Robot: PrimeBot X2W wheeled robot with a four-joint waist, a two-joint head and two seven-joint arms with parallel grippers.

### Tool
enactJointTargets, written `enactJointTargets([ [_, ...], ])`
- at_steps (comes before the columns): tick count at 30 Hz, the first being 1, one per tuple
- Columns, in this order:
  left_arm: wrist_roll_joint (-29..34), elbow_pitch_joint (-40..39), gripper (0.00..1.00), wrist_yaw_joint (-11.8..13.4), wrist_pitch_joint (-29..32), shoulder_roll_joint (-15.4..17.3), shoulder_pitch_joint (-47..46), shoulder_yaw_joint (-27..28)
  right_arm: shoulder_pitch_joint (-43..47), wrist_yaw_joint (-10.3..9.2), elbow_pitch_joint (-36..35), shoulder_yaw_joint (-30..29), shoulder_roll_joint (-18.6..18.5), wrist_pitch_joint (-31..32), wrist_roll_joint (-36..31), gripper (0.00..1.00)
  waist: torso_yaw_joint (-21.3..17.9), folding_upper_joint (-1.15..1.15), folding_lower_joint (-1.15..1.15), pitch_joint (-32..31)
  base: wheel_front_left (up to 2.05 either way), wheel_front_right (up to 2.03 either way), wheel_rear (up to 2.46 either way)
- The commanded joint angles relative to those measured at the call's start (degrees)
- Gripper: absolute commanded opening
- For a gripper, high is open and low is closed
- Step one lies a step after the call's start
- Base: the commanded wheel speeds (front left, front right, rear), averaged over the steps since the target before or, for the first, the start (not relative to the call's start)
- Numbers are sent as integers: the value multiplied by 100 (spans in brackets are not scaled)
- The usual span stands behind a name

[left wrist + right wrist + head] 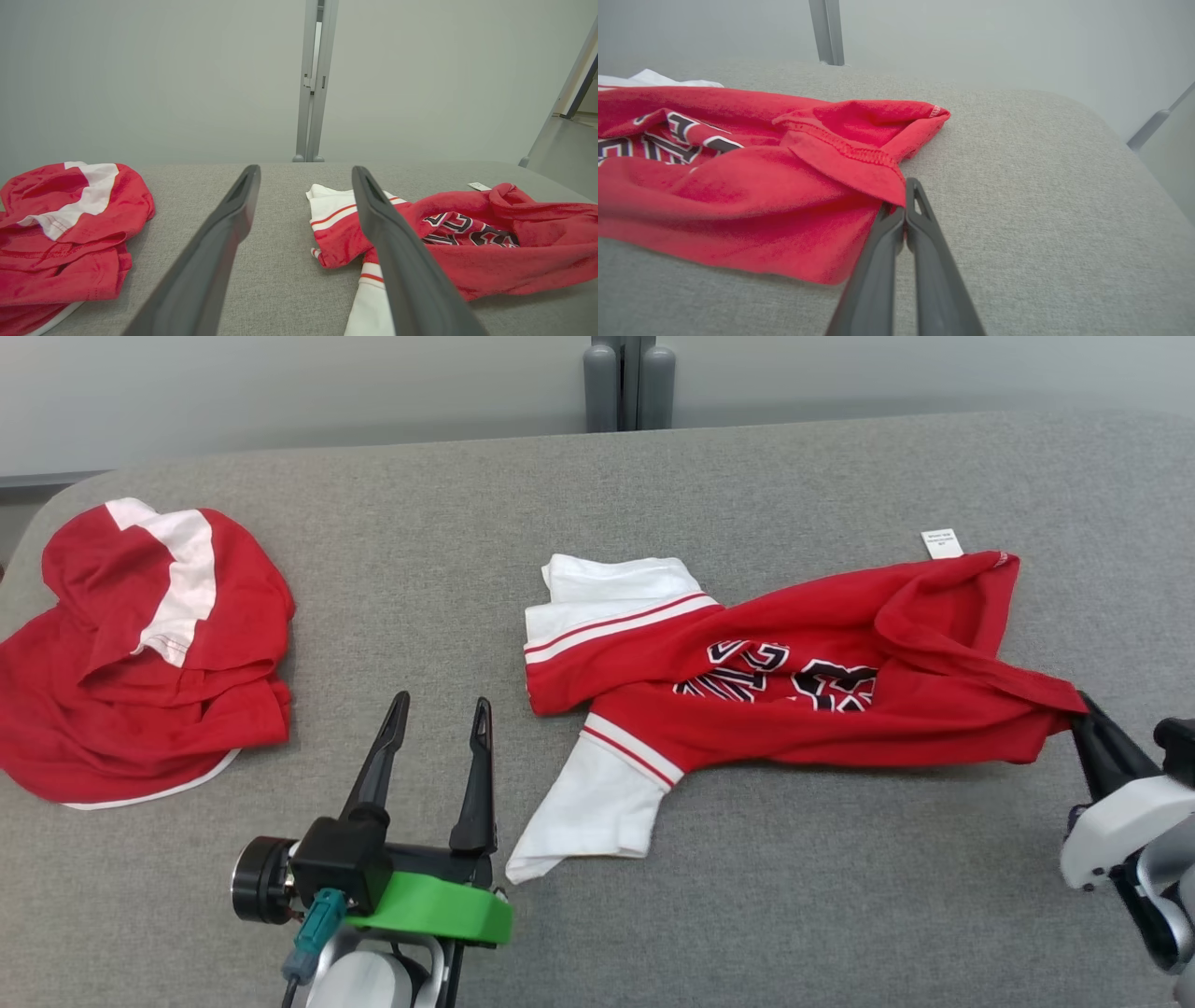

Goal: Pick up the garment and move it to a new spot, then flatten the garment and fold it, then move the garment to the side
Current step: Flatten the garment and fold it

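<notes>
The garment (pixel 794 709) is a red jersey with white sleeves and dark lettering, lying crumpled across the middle of the grey padded table (pixel 747 915). My right gripper (pixel 1083 705) is shut on the garment's right corner; in the right wrist view the red hem (pixel 850 158) is pinched between the closed fingertips of the right gripper (pixel 903 200). My left gripper (pixel 442 700) stands open and empty just left of the lower white sleeve (pixel 597 803). In the left wrist view the garment (pixel 514 252) lies to the right of the left gripper (pixel 306 169).
A second red and white garment (pixel 140 653) lies bunched at the table's left edge, also visible as a red heap (pixel 60 224) from the left wrist. A white tag (pixel 941 542) sits behind the jersey. A grey post (pixel 627 383) stands behind the table's far edge.
</notes>
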Motion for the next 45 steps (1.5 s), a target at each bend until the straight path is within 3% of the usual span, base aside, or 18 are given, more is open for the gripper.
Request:
enactJointTargets([
  [1, -7, -8, 100, 34, -5, 18, -101, -5, -43, -4, 72, -97, -119, 95, -78, 0, -25, 0, 0, 13, 0, 0, 0],
  [6, -38, -3, 100, 45, -5, 18, -111, -45, -50, -4, 505, -599, -260, 391, -205, 0, -9, 0, 0, 39, 0, 0, 0],
  [7, -44, 3, 100, 38, -5, 18, -100, -51, -47, -4, 690, -777, -221, 460, -292, 29, 4, 0, 0, 38, 0, 0, 0],
  [8, -41, 7, 100, 36, -5, 18, -94, -49, -48, -4, 765, -857, -175, 485, -317, 85, 8, 0, 0, 34, 0, 0, 0],
  [10, -42, 18, 100, 32, -5, 18, -67, -32, -67, -5, 864, -1055, -83, 367, -506, 100, 5, 0, 0, 15, 0, 0, 0],
  [16, 20, 54, 100, 0, -5, 18, 49, 54, -60, -4, 540, -1224, 526, -130, -787, 100, -82, 0, 0, -103, 0, 0, 0],
  [24, 99, 47, 100, -74, -5, 18, 117, 87, 478, -4, -774, -541, 1288, -323, -617, 100, -209, 0, 0, -225, 0, 0, 0],
  [29, 123, 55, 100, -115, -5, 18, 119, 47, 740, -4, -1149, -121, 1635, -320, -634, 100, -175, 0, 0, -241, 0, 0, 0],
  [37, 109, 40, 100, -111, -5, 18, 21, -54, 386, -5, -1181, 564, 1539, -321, -889, 100, 115, 0, 0, -100, 0, 0, 0],
  [45, -51, 11, 100, -1, -5, 18, -174, -268, -801, -5, -894, 1925, 905, 154, -930, 100, 707, 0, 0, 256, 0, 0, 0],
])
